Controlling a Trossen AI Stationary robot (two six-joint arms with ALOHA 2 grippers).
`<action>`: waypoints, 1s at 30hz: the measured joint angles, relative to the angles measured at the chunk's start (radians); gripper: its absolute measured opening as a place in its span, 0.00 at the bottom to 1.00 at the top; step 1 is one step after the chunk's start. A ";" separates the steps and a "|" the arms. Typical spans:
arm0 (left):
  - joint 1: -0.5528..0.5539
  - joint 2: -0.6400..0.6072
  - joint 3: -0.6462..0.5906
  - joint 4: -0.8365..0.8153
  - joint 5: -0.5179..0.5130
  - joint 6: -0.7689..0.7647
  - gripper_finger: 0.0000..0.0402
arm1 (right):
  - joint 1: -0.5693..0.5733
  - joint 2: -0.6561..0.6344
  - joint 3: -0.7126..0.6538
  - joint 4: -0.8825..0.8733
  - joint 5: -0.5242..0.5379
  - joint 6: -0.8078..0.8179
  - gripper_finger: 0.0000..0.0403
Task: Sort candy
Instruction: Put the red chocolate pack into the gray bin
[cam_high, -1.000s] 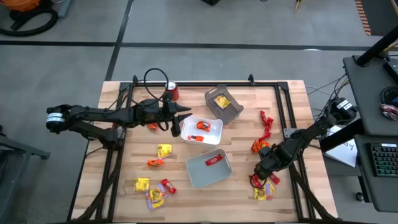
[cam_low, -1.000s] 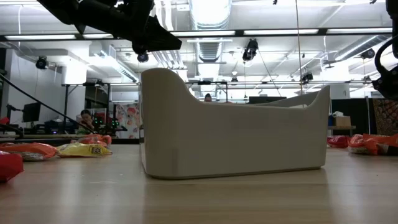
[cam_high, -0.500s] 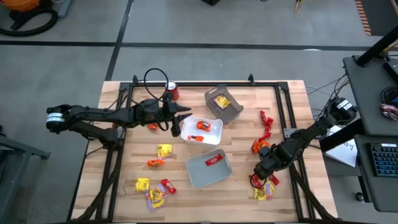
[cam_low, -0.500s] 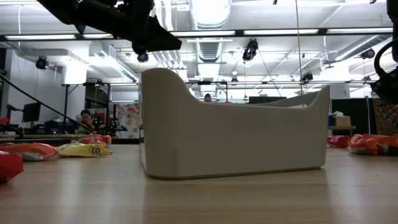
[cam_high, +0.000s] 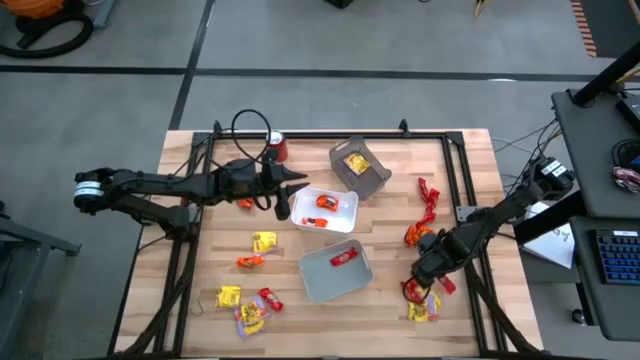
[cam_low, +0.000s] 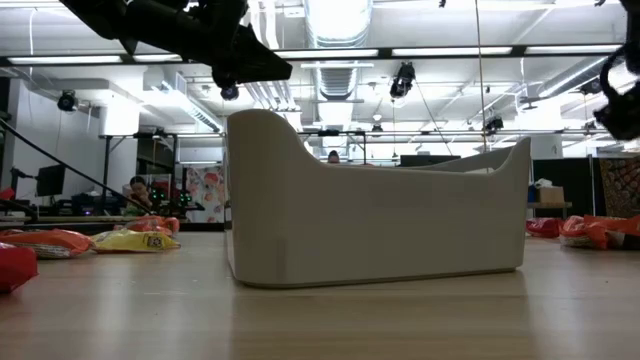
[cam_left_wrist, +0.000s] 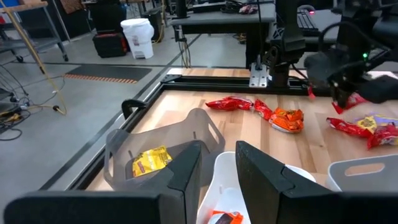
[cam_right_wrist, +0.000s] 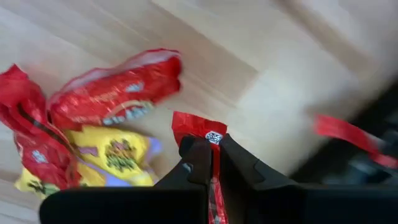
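Note:
Candy in red, orange and yellow wrappers lies loose on the wooden table, in a group at near left (cam_high: 250, 300) and a pile at near right (cam_high: 420, 305). My right gripper (cam_high: 437, 283) hangs just above that pile (cam_right_wrist: 93, 137), shut on a red candy (cam_right_wrist: 198, 127). My left gripper (cam_high: 290, 195) hovers over the white tray (cam_high: 345, 222). Its fingers (cam_left_wrist: 186, 171) are slightly apart with nothing between them. My right gripper pinches one red wrapped candy between its two fingers (cam_right_wrist: 233, 165). The fingers come from above, pointing down. The wrapper's flat end (cam_right_wrist: 198, 127) sticks out past the fingertips, above the red and yellow candies left on the table.
The white tray holds orange candy (cam_high: 322, 203), a grey tray (cam_high: 320, 285) one red candy (cam_high: 345, 257), and a darker tray (cam_high: 378, 172) yellow candy (cam_high: 355, 163). A red soda can (cam_high: 277, 147) stands at the far left. More candy (cam_high: 428, 195) lies at the right.
My right gripper has shut on a red candy from the near-right pile and risen a little with it. The left arm has kept still.

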 joint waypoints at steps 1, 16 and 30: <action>-0.003 0.000 0.000 0.000 0.000 0.000 0.21 | 0.000 0.000 0.024 -0.044 0.001 -0.006 0.03; -0.133 -0.001 0.000 -0.025 0.000 -0.043 0.21 | -0.019 -0.008 0.306 -0.049 0.489 -0.303 0.03; -0.199 -0.032 0.000 -0.044 -0.030 -0.220 0.21 | -0.077 0.013 0.244 0.804 0.671 -1.248 0.03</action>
